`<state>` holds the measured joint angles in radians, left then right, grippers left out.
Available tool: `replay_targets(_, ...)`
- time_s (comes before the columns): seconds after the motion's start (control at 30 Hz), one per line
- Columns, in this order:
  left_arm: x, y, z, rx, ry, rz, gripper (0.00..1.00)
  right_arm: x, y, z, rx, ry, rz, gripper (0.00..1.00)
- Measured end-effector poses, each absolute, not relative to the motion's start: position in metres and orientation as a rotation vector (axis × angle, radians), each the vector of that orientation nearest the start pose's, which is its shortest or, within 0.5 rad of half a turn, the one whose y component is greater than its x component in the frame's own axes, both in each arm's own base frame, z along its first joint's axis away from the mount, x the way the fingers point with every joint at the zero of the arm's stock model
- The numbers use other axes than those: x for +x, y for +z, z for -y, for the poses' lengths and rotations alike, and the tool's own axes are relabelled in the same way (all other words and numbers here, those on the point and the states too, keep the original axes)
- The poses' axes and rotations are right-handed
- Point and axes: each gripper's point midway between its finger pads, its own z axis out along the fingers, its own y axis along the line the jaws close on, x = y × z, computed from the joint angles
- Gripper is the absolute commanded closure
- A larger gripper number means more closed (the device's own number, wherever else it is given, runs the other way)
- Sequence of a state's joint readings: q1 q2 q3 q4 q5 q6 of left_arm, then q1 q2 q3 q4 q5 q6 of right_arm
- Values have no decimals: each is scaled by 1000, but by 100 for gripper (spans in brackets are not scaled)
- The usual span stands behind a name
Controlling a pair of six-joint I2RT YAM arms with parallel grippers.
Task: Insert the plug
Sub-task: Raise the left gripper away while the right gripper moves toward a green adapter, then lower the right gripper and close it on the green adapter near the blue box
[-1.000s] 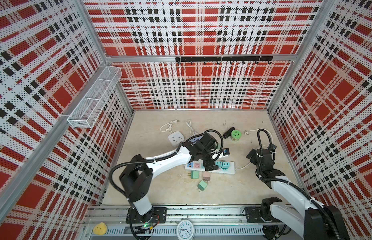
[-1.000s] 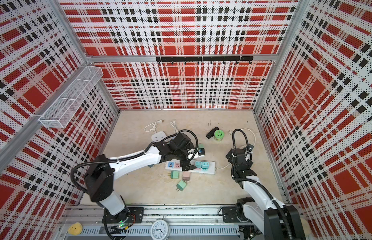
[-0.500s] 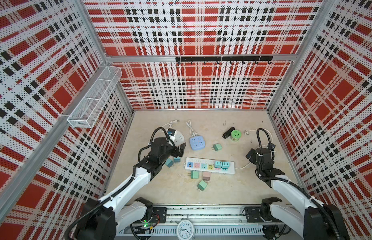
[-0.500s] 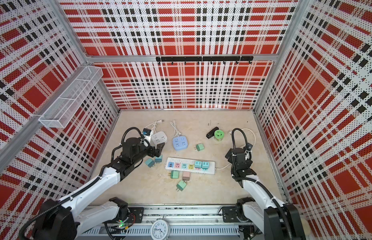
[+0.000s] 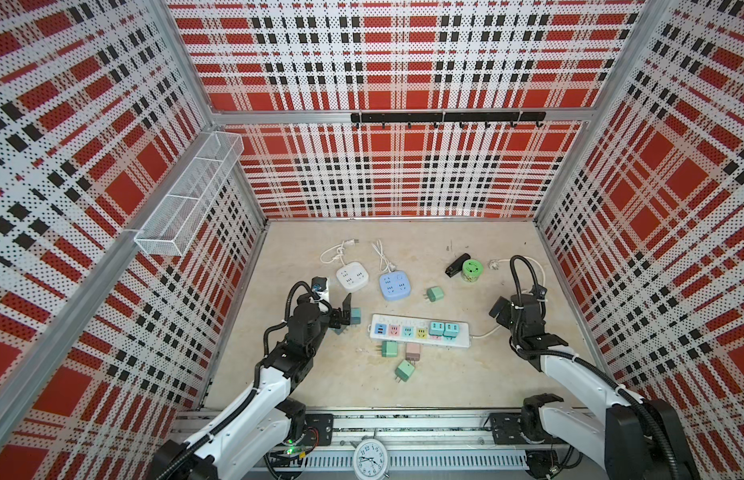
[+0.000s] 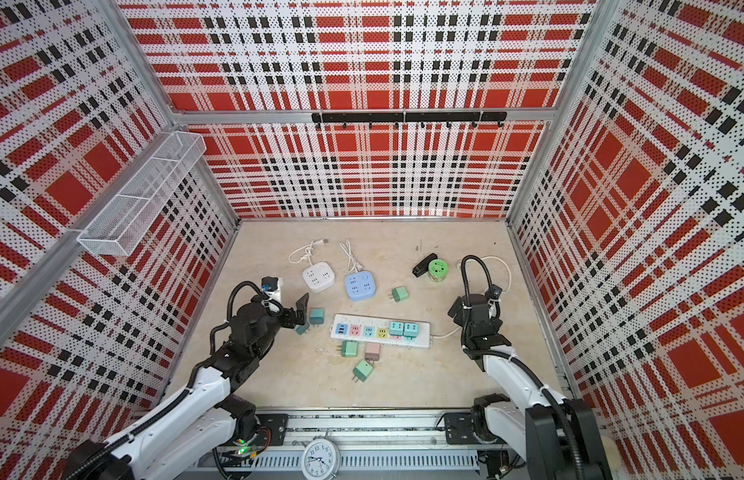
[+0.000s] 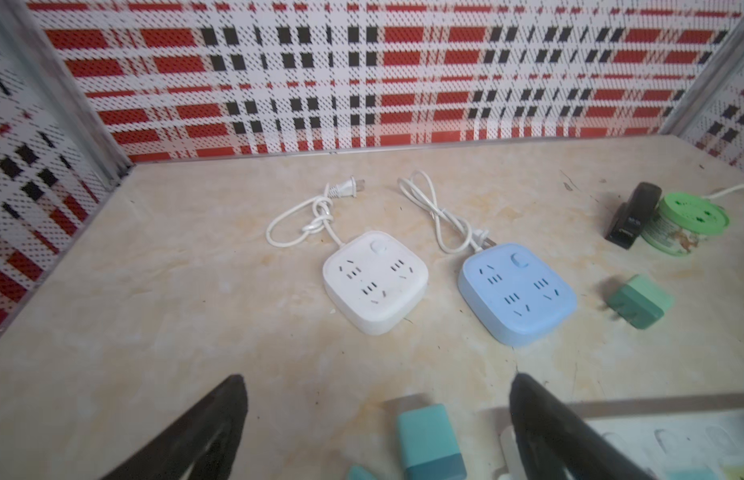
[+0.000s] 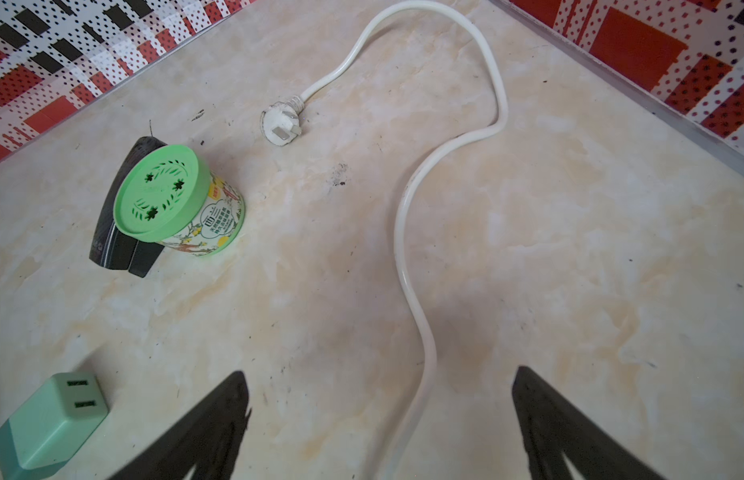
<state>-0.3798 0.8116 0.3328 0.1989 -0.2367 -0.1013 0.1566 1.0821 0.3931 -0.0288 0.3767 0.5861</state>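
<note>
Green-lidded tub (image 5: 472, 270) stands upright toward the back right of the tabletop (image 5: 465, 374). Black stapler (image 5: 455, 266) lies right against its left side. White wire basket (image 5: 187, 195) hangs on the left wall. Black hook rail (image 5: 447, 117) spans the back wall. Alarm clock (image 5: 369, 455) sits at front centre.

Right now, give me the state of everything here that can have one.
left gripper, open, empty.
right gripper, open, empty.
power strip, two teal plugs seated at one end, other sockets free.
white socket cube, sockets empty, own cord unplugged.
blue socket cube, sockets empty, own cord unplugged.
teal plug by the left gripper, loose on the table.
pink plug, loose on the table.
green jar, upright, lid on.
</note>
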Motion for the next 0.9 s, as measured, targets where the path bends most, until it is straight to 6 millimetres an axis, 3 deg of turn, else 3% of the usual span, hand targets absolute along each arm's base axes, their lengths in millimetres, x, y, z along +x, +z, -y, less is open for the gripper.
replay_targets(0.33,314,167,27,-189,110,-1874,1,314,92,1,635,42,-2203,0)
replay_targets(0.53,315,166,21,-220,135,-1886,1,317,111,-26,564,175,-2253,0)
replay_targets(0.77,321,163,21,-225,145,-1911,1,319,139,-77,382,285,-2307,7)
replay_targets(0.9,324,164,22,-226,145,-1915,1,323,138,-101,296,293,-2365,9)
